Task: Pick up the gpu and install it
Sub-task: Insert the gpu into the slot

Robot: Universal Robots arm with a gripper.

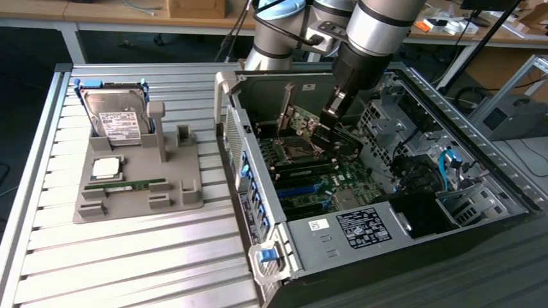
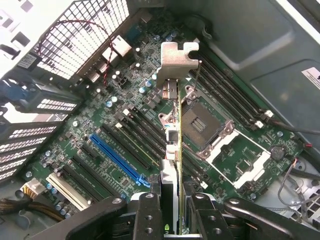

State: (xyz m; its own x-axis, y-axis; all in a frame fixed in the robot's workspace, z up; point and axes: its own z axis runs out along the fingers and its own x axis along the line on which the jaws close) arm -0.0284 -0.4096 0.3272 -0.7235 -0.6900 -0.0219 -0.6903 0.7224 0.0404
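Gripper (image 2: 173, 215) clamping gpu (image 2: 176, 115) edge-on (fingers partly closed) above motherboard (image 2: 240, 165), upper centre of exterior view; case (image 1: 235, 109) walls crowding; card's gripped end hiding between fingers.

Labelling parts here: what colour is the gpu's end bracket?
Silver; the bracket of the gpu shows best in the wrist view.

Robotics lab / hw workshop: UR arm (image 1: 376, 32) over open PC case (image 1: 304, 247) on slatted alu desk (image 1: 128, 256), grey parts fixture (image 1: 184, 192) w/ hard drive (image 1: 115, 119), cluttered wooden benches (image 1: 102, 13) behind.
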